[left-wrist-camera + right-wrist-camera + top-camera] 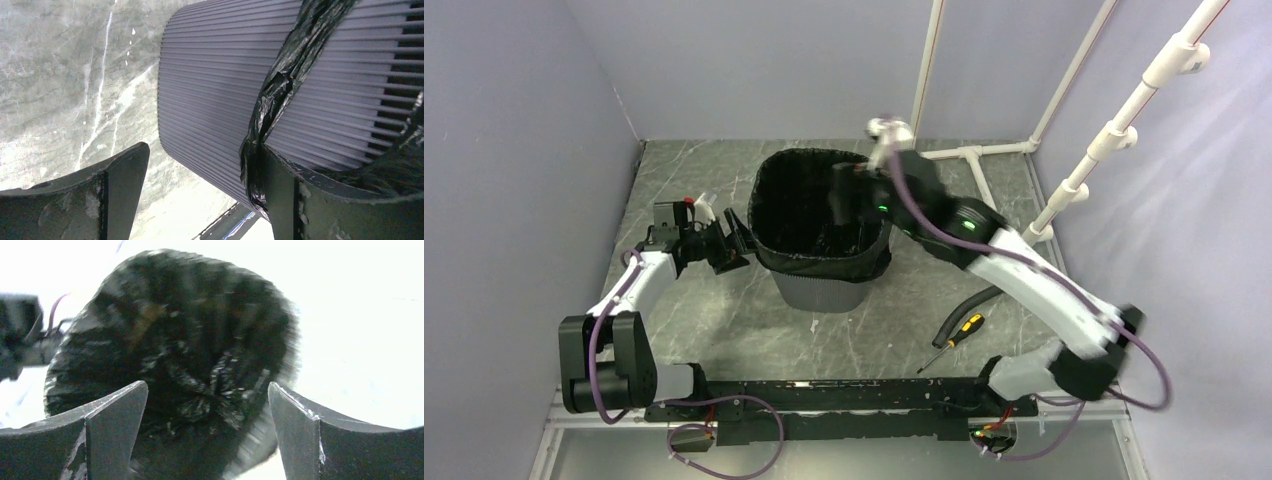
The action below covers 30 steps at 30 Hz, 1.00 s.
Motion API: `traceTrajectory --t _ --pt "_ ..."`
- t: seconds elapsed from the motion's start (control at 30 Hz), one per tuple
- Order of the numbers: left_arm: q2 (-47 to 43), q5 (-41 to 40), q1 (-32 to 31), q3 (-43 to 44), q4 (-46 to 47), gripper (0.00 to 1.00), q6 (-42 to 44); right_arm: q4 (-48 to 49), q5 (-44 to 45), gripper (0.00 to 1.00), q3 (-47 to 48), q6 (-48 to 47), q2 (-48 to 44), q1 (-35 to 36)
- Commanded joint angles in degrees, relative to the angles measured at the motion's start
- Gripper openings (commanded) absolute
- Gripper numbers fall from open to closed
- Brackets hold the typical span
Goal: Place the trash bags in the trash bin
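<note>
Left tool [205, 149]: jaws wide, gripping nothing; it stands against the left wall of the trash bin [822, 292], just below the rim; a twisted strand of the trash bag [824, 264] lies along the inner face of its right finger [285, 200]. Close on that strand only, never on the ribbed wall; draw the cuff down and outward until the film lies flat.

The bin stands upright at mid-bench [724, 330]; the bag lines its inside and folds over the near rim; the step in hand therefore appears to be seating the liner.

Right tool [207, 384]: jaws wide, empty, poised over the bag-lined mouth near the right rim; the wrist view is blurred, so you cannot judge contact with the film. Press the film toward the base gently; anchor the left side first, since the bin may tip.
</note>
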Motion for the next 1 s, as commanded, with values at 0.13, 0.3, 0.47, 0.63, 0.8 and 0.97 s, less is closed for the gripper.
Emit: traceTrajectory --t 0.13,0.3,0.47,0.63,0.8,0.97 --pt "-3.0 0.9 -0.3 0.6 -0.1 0.85 0.4 10.6 -5.0 0.91 -32.1 22.3 -25.0 -20.6" --pt "-3.1 1.4 -0.3 0.5 -0.9 0.85 0.6 19.0 -24.9 0.76 -46.4 30.0 -26.4 -26.7" --pt "-3.9 3.3 -0.4 0.4 -2.8 0.84 0.6 30.8 -37.0 0.74 -52.4 32.6 -23.4 -26.7" --pt "-6.0 3.5 -0.5 0.5 -5.4 0.83 0.9 28.9 -39.1 0.74 -49.7 29.2 -15.6 -26.7" --pt "-7.1 5.0 -0.4 0.1 -6.4 0.83 0.3 26.3 -43.2 0.71 -44.5 25.4 -7.4 -26.7" --pt "-7.2 3.9 -0.5 2.3 -11.5 0.83 3.7 19.7 -39.5 0.68 -39.6 18.9 -5.1 -26.7"
